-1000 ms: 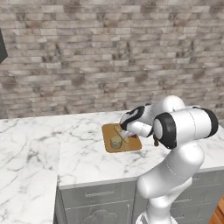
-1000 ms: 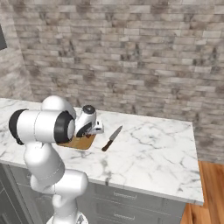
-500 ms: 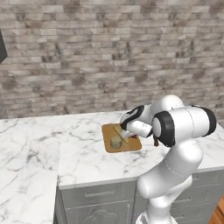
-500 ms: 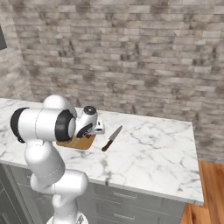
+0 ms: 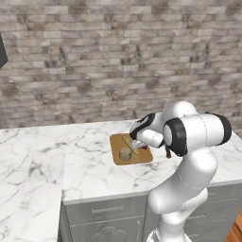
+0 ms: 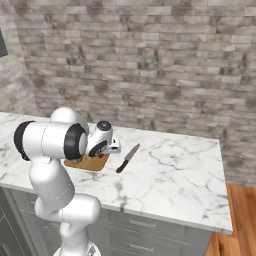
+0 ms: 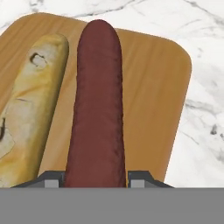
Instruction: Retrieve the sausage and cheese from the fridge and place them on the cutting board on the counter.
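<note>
Dark red-brown and rounded at its far end, the sausage [image 7: 99,105] runs up the middle of the hand view, its near end clamped between the two finger tips of the gripper [image 7: 96,178], whose jaws are closed on it from either side. It hangs just above the cutting board [image 7: 153,87], an orange-brown wooden slab with rounded corners; whether it touches the wood cannot be told. Beside the sausage on the board lies a baguette [image 7: 30,109], a long pale yellow-tan piece with darker blotches, close to the sausage and roughly parallel to it. In the left base view the gripper [image 5: 136,144] sits low over the far side of the cutting board [image 5: 142,156], with the cheese [image 5: 125,152] showing as a small tan lump near the board's front edge. The board rests on the counter [image 5: 85,165], white marble with grey veins over grey drawer fronts. In the right base view a knife [image 6: 128,158] lies on the marble just beside the cutting board [image 6: 92,163], and a brick wall [image 6: 160,75] backs the counter.
</note>
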{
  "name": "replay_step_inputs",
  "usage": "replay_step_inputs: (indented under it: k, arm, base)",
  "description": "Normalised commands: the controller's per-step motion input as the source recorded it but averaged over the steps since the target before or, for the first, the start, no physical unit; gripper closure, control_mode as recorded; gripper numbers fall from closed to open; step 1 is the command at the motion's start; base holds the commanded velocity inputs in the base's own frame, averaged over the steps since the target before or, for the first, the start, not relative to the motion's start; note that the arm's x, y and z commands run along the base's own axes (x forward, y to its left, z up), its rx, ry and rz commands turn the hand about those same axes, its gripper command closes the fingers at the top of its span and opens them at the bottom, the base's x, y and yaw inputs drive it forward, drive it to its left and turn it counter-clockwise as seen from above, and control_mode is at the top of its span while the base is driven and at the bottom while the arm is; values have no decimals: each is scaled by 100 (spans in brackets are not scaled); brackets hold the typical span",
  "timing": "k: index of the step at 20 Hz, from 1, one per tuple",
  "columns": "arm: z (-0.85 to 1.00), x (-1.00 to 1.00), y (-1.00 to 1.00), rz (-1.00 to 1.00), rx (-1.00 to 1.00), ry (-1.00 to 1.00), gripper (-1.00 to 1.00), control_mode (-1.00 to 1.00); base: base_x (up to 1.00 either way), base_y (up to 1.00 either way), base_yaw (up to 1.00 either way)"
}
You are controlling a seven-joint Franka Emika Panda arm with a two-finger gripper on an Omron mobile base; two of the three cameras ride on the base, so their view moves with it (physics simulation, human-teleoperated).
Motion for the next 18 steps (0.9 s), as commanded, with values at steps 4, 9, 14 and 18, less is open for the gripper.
replay_step_inputs:
  k: [4, 9, 14, 18]
  arm:
    - [-28, -16, 0, -1, 0, 0, 100, -100]
    - [-29, -27, 0, -1, 0, 0, 100, -100]
    - [-19, -41, 0, 0, 0, 0, 100, -100]
    - [-20, -26, 0, 0, 0, 0, 100, -100]
  base:
    - [0, 0, 0]
    - [0, 0, 0]
    - [0, 0, 0]
    - [0, 0, 0]
